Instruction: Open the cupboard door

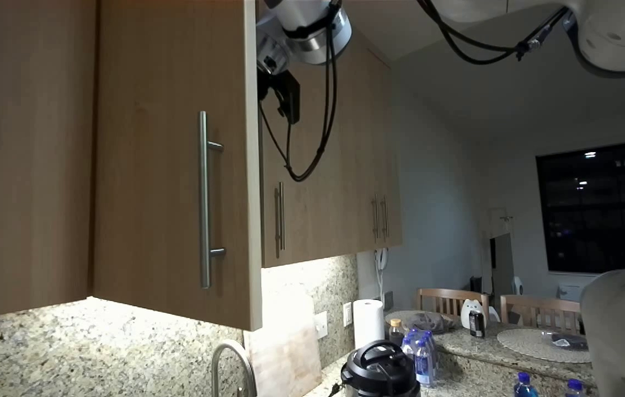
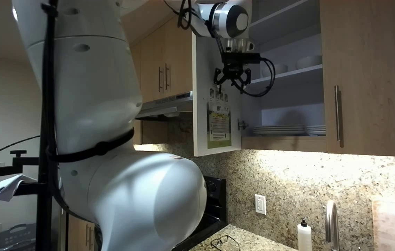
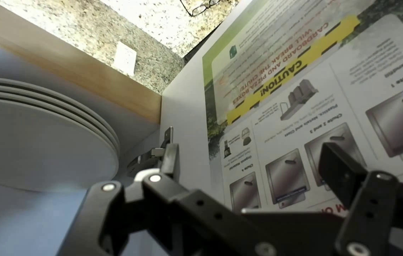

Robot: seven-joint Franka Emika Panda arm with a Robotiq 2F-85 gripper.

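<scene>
Speckled tan stone backsplash (image 2: 288, 177) glows along the kitchen. The tall light-brown wooden cupboard door (image 1: 158, 160) stands swung out; the black two-fingered gripper (image 3: 255, 165) hangs at its inner side, jaws parted on nothing, probably for pushing (the slim silver bar handle (image 1: 205, 198) faces away).

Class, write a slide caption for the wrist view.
Gripper open beside the open cupboard door, a notice on its inner face, plates stacked nearby.
</scene>
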